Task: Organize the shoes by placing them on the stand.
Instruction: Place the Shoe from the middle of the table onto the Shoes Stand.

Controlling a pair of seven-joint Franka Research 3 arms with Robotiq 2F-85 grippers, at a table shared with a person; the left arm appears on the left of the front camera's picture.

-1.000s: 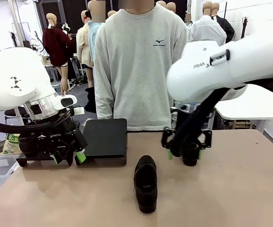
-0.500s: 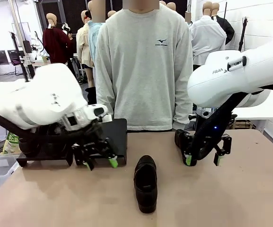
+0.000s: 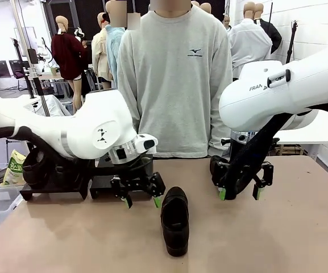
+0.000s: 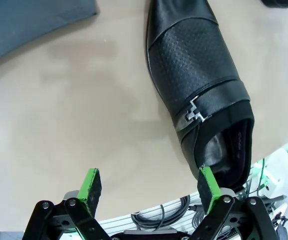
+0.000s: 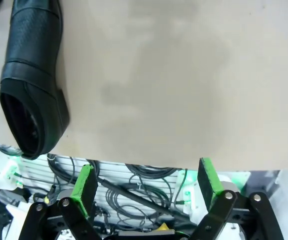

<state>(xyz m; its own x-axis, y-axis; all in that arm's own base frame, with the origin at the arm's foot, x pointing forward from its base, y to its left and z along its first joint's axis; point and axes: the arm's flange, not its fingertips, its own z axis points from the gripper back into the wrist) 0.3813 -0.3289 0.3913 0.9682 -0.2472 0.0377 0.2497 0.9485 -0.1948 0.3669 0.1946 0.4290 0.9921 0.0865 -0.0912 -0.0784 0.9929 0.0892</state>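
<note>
The shoe (image 3: 175, 220) lies mid-table, well short of the stand (image 3: 55, 192). I judge it light, with a stiff sole but a glossy, yielding upper that is slick to grip, so I'd pinch across its sides near the buckle strap. My left gripper (image 4: 151, 187) hangs with jaws wide apart and empty, one pad (image 4: 208, 186) by the heel opening — the right gripper (image 3: 239, 193) is likewise spread, holding nothing.

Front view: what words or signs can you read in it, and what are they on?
"FRAN": on the right arm; more letters curve out of sight.
Logo with tiny print on the person's shirt: too small to read.
Black mark on the left arm: a sign, no letters.
Print on the bag: too blurred to read.
</note>
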